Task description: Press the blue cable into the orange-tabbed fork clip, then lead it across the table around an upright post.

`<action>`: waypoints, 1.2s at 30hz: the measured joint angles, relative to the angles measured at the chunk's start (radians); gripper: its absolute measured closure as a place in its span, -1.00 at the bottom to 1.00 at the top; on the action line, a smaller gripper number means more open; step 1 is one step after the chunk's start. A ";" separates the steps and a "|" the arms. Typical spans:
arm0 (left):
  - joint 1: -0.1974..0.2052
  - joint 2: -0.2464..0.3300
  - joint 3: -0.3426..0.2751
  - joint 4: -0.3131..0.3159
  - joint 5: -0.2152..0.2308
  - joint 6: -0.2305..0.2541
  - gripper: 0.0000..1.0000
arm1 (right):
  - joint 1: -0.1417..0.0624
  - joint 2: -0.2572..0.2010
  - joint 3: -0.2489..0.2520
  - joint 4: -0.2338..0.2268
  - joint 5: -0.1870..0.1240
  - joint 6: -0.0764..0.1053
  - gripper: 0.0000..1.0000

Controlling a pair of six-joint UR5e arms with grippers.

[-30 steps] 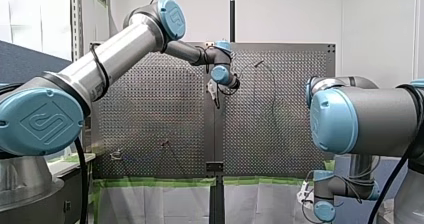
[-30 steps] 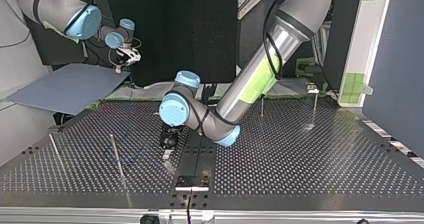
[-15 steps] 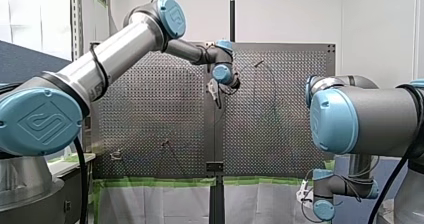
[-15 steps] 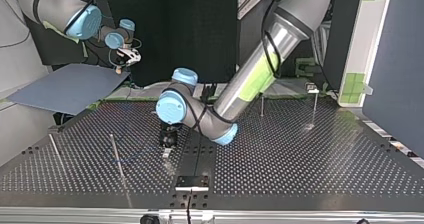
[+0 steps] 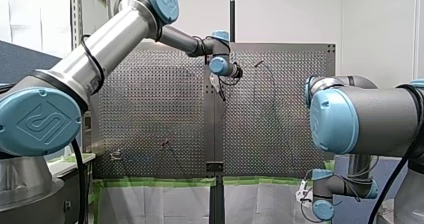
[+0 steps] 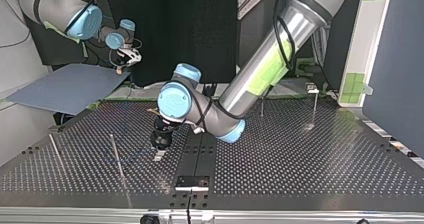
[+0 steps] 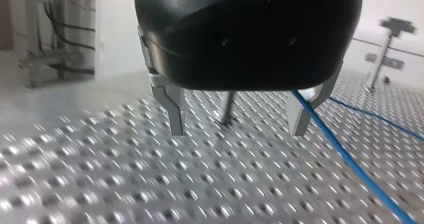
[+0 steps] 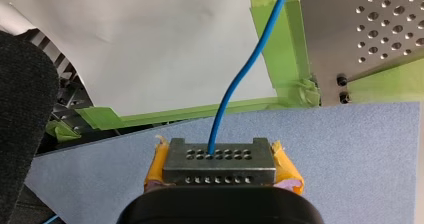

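Just above the perforated table (image 6: pixel 300 159), near its middle, my left gripper (image 7: pixel 237 131) hangs low and tilted. Its two metal fingers (image 7: pixel 175 111) are spread wide apart, released, with nothing grasped between them.

The cable (image 7: pixel 350 161) is thin, smooth and bright blue. In the left wrist view it comes out from under the left gripper's black body, just beside the inner face of one finger. From there it slants down across the table toward the camera. Whether it touches that finger cannot be told. A second stretch of the same blue line lies on the table beyond that finger, on its outer side. A thin upright post (image 7: pixel 227 109) stands well ahead of the left gripper and shows in the gap between its fingers, apart from the cable.

Well apart from the left gripper, off the table's edge, my right gripper (image 8: pixel 220 156) is held over a blue-grey sheet (image 8: pixel 350 144). Its fingers, with yellow pads (image 8: pixel 156 166), are clenched on a grey block with holes in it. The cable rises from between the fingertips and curves away over white paper (image 8: pixel 150 44) and green tape (image 8: pixel 287 49).
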 joint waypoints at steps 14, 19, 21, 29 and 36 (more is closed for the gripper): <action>-0.036 0.092 -0.121 -0.037 0.101 -0.013 -1.00 | 0.003 0.000 0.000 0.006 0.000 -0.001 1.00; -0.052 0.095 -0.161 -0.076 0.132 0.008 -1.00 | 0.003 0.000 0.000 0.006 0.000 0.000 1.00; -0.060 0.100 -0.180 -0.095 0.131 0.020 -1.00 | 0.003 0.000 0.000 0.007 0.000 0.000 1.00; -0.078 0.156 -0.250 -0.068 0.121 0.046 -1.00 | 0.005 0.000 0.000 0.006 0.000 0.006 1.00; -0.076 0.210 -0.305 -0.020 0.133 0.090 -1.00 | 0.008 0.000 0.000 0.006 -0.003 0.007 1.00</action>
